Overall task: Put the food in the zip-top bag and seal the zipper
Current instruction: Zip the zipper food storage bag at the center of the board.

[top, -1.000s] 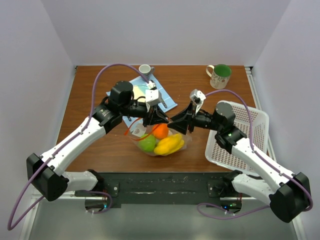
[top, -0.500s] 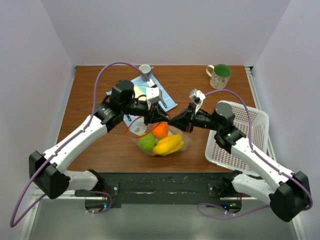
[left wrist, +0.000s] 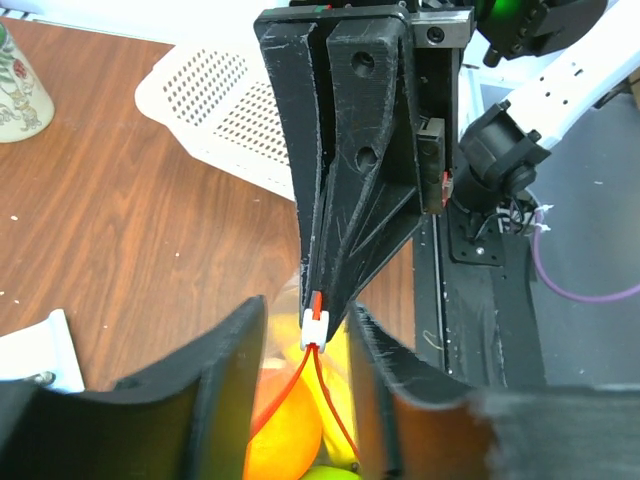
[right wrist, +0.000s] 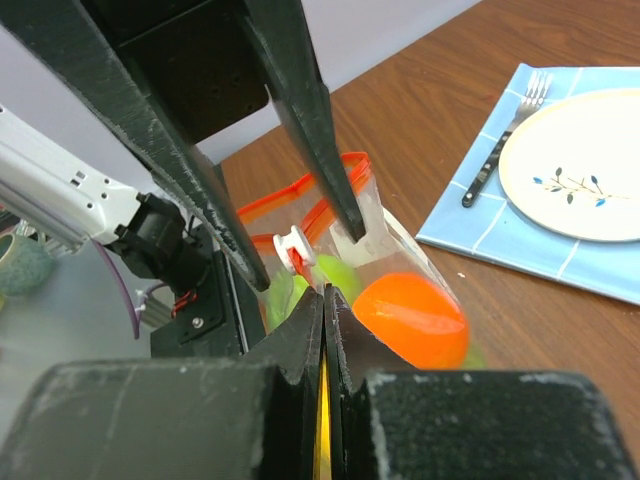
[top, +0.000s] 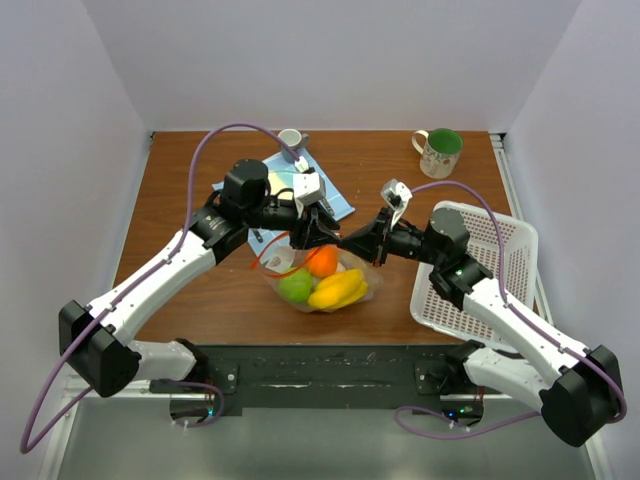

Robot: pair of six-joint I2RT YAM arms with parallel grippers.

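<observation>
The clear zip-top bag (top: 322,283) lies at the table's middle front with an orange (top: 321,262), a green apple (top: 294,287) and a yellow banana (top: 340,290) inside. Its orange-red zipper (top: 262,255) is parted at the left. My right gripper (top: 350,245) is shut on the zipper's end (right wrist: 325,295). My left gripper (top: 318,235) is open, its fingers either side of the white slider (left wrist: 315,328), which sits right at the right gripper's tips. The slider (right wrist: 290,245) also shows in the right wrist view, with the orange (right wrist: 415,320) behind the film.
A white lattice basket (top: 480,270) stands at the right. A green-lined mug (top: 438,152) and a small cup (top: 290,138) stand at the back. A blue mat (top: 338,207) with a plate (right wrist: 580,165) and fork (right wrist: 505,150) lies behind the bag.
My left gripper has barely moved from its place at the right gripper's tips. The right gripper has closed and barely moved.
</observation>
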